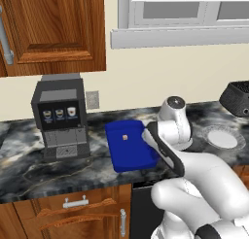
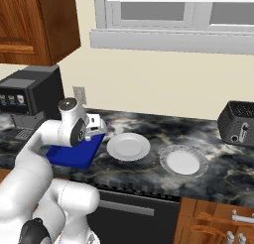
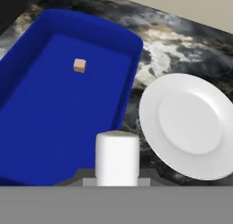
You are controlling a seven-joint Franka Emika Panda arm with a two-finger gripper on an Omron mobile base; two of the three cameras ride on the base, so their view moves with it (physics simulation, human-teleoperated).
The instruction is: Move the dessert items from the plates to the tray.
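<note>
In the hand view my gripper (image 3: 117, 179) is shut on the white dessert stick (image 3: 117, 157), which stands upright between the finger tips. It hangs over the near right end of the deep-blue tray (image 3: 45, 123). The tan dessert cube (image 3: 79, 65) lies on the tray floor, further in. The plain white plate (image 3: 191, 123) sits bare just right of the tray. From the right base view the gripper (image 2: 98, 129) hovers at the tray's (image 2: 74, 156) right edge, beside the white plate (image 2: 128, 146). The pale grey rimmed plate (image 2: 183, 161) lies further right, also bare.
A black and grey coffee machine (image 1: 61, 116) stands left of the tray (image 1: 127, 155) on the dark marble counter. A black toaster (image 2: 240, 123) sits at the far right by the wall. Wooden cabinets hang above left, and a window is behind.
</note>
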